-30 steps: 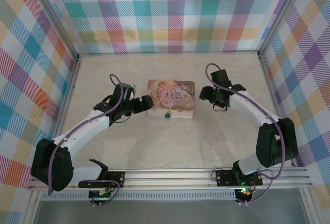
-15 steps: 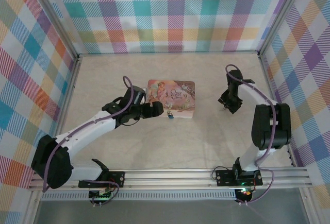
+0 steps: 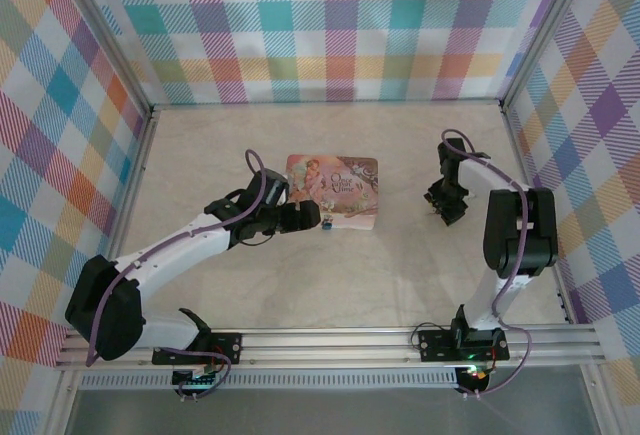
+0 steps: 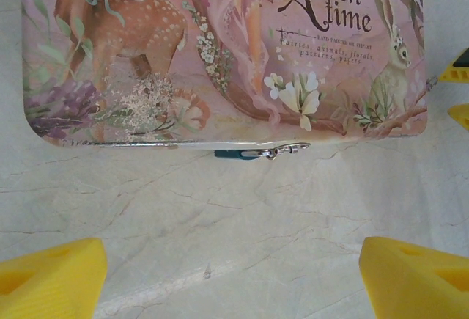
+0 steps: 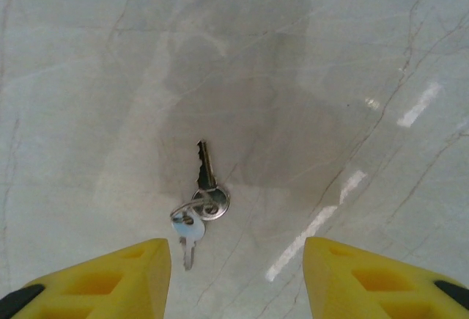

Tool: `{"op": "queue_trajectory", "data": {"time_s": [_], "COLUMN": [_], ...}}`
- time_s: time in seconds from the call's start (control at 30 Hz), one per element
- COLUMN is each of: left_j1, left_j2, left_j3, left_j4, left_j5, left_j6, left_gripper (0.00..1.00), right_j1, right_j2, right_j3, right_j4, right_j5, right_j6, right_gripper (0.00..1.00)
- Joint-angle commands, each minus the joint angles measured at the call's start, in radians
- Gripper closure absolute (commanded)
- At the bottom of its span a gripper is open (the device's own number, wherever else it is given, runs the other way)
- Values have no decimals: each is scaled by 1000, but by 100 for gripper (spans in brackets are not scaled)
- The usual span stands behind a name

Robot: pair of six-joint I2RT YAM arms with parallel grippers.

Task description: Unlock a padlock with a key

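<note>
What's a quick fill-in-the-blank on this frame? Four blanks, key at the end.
The pink illustrated tin box reads "Once Upon a ____".
The metal ring on the pale marble-pattern table carries ____ silver keys.
The left tool and right tool, both open, have ____ fingers.
The small blue padlock on the box's edge lies ahead of the left tool; the keys lie ahead of the ____ one.
Missing: time; two; yellow; right.

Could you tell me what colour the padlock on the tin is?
The padlock is teal-blue, and it shows best in the left wrist view.
</note>
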Motion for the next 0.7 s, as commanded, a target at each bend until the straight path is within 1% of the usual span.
{"op": "queue_trajectory", "data": {"time_s": [0.0,0.27,0.33,0.47,0.67], "left_j1": [-15,-15,-15,-15,-15], "left_j2": [5,9,9,11,9], "left_j3": [5,-2,-3,-6,-6], "left_j4": [1,7,12,15,19], "left_j5": [-10,-5,-2,3,6], "left_j6": [-14,-20,-22,-25,-28], "left_gripper": [11,11,11,12,12], "right_j1": [-8,-16,-15,-17,-16], "right_j2": [22,57,66,78,15], "right_j3": [26,39,39,36,21], "right_j4": [-8,8,15,22,39], "right_j5": [-5,-13,-14,-16,-25], "right_j6": [34,37,36,35,17], "right_gripper": [49,50,55,55,54]}}
